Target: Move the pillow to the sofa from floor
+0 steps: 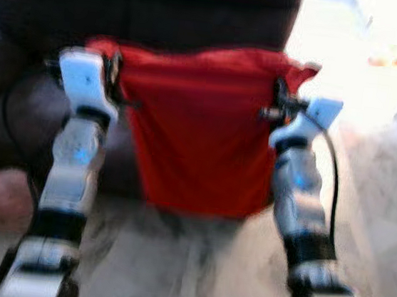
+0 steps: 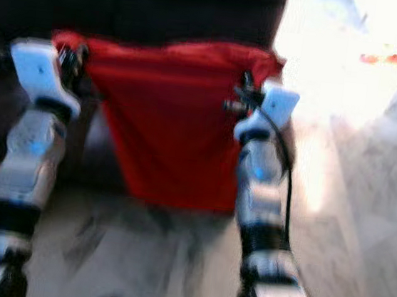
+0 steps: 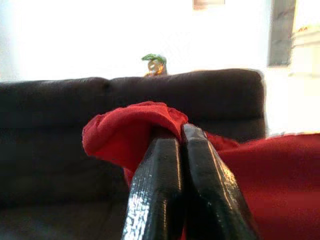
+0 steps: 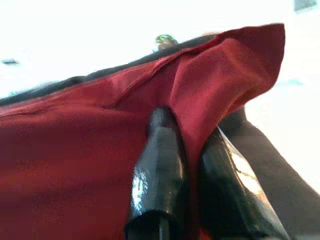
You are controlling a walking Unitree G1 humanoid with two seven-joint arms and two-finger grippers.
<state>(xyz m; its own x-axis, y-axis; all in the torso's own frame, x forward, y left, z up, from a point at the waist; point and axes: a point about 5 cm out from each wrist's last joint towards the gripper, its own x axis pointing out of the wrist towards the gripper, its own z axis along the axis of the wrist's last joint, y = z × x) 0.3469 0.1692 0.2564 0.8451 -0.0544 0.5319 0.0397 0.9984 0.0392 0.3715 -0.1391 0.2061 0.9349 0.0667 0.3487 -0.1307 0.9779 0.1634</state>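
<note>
Both grippers pinch the red pillow [image 1: 200, 131] by its top corners: left gripper [image 3: 181, 134], right gripper [image 4: 190, 131], fingers pressed together, before the dark sofa [image 3: 55, 125].

Both my head views are smeared with motion blur. The red fabric pillow [image 1: 200, 131] hides most of the dark leather sofa [image 1: 164, 8] seat behind it. I can't identify the small green-topped object [image 3: 154, 64] past the backrest; it's too small. My silver arms run off the lower edge.

No legible text, labels or numbers anywhere; views blurred.
</note>
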